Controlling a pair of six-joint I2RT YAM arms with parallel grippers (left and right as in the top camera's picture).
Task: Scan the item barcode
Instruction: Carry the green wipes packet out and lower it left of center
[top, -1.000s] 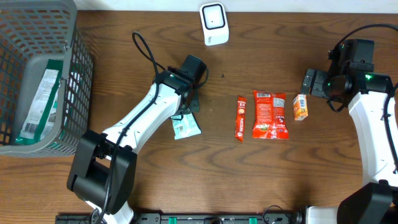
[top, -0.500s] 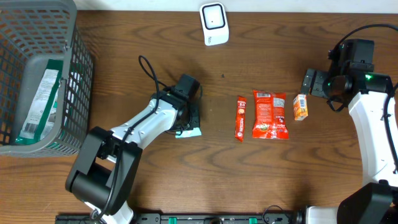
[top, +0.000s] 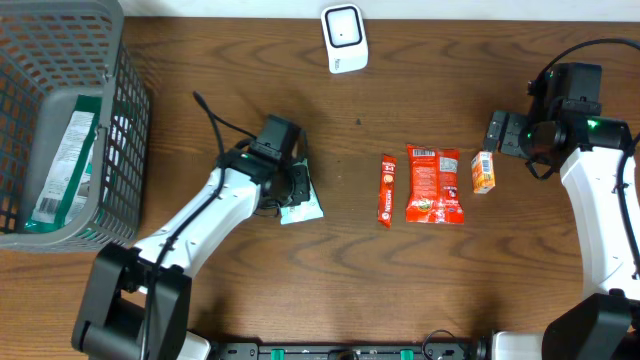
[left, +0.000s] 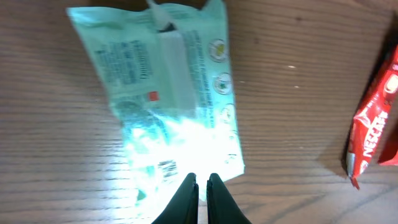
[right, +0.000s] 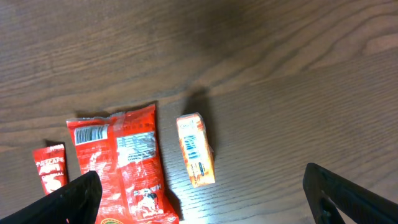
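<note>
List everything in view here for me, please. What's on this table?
Basket: one, grey, top-left in the overhead view.
Flat packet: one, green and white, inside the basket.
Scanner: one, white, top middle.
Pale green packet: one, left of centre.
Stick sachet: one, red, centre.
Snack bag: one, red, right of the sachet.
Small box: one, orange, right of the bag.
Table: one, brown wood.
Left gripper: one, black, shut, at the pale green packet's edge.
Right gripper: one, black, open, near the small box.

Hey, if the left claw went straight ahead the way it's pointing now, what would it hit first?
Most likely the pale green packet. The left claw is shut and points down at the packet's near edge, with the table right beneath. I can't tell whether the tips touch the packet now.
</note>
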